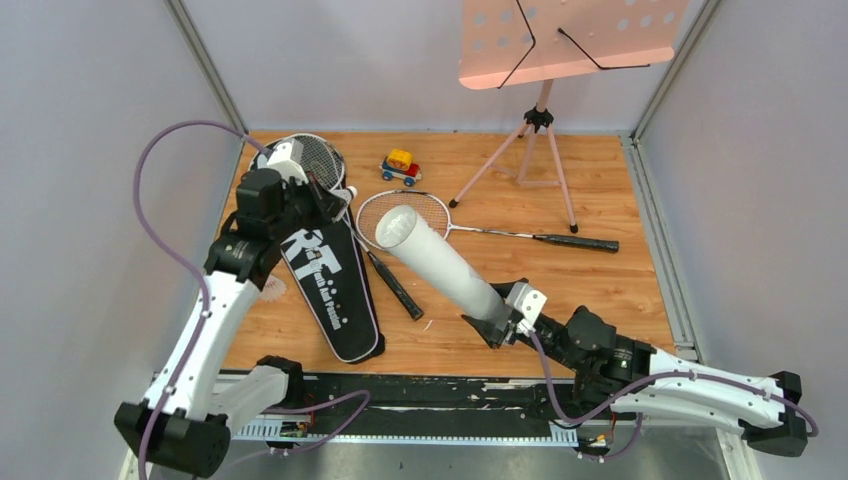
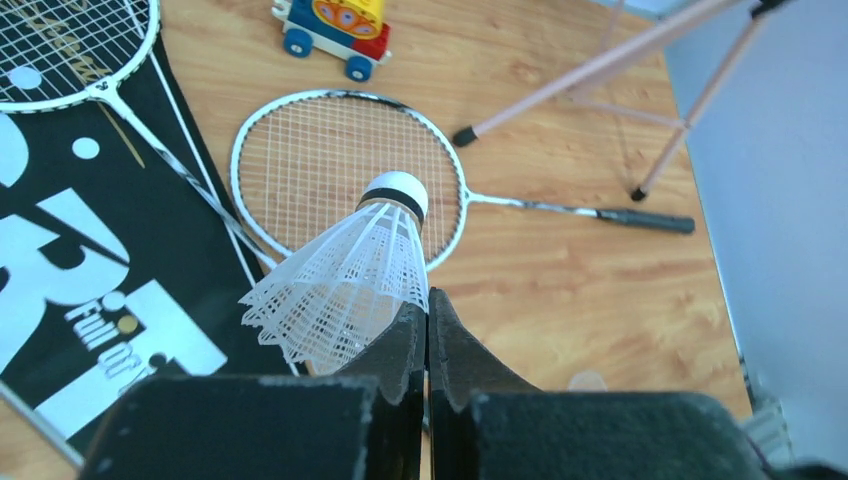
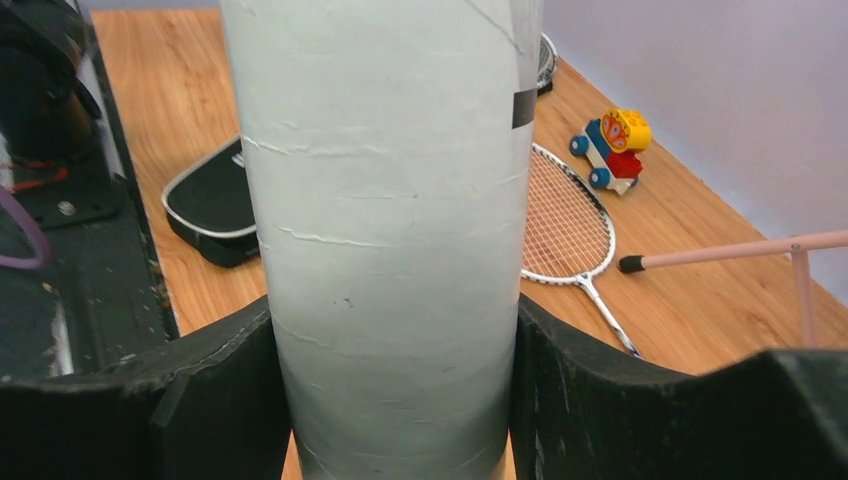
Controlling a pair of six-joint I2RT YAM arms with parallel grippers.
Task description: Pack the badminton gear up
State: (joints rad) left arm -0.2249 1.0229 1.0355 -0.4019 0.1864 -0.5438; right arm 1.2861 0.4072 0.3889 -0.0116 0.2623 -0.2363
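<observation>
My left gripper (image 2: 428, 305) is shut on the skirt rim of a white shuttlecock (image 2: 345, 280), held above the floor with its cork pointing away. In the top view this gripper (image 1: 335, 197) hangs over the upper end of the long black bag (image 1: 325, 285). My right gripper (image 3: 390, 400) is shut on the white tube (image 3: 385, 200). The tube (image 1: 440, 265) slants up to the left with its open mouth raised. One racket (image 1: 405, 215) lies on the wood beyond the tube. The other racket (image 1: 315, 160) rests partly on the bag. Left of the bag lies a second shuttlecock (image 1: 272, 290).
A red-yellow-blue toy car (image 1: 400, 167) stands at the back near the racket heads. The pink music stand (image 1: 565, 40) rises at the back right, its tripod legs (image 1: 540, 150) spread on the wood. Grey walls close in both sides.
</observation>
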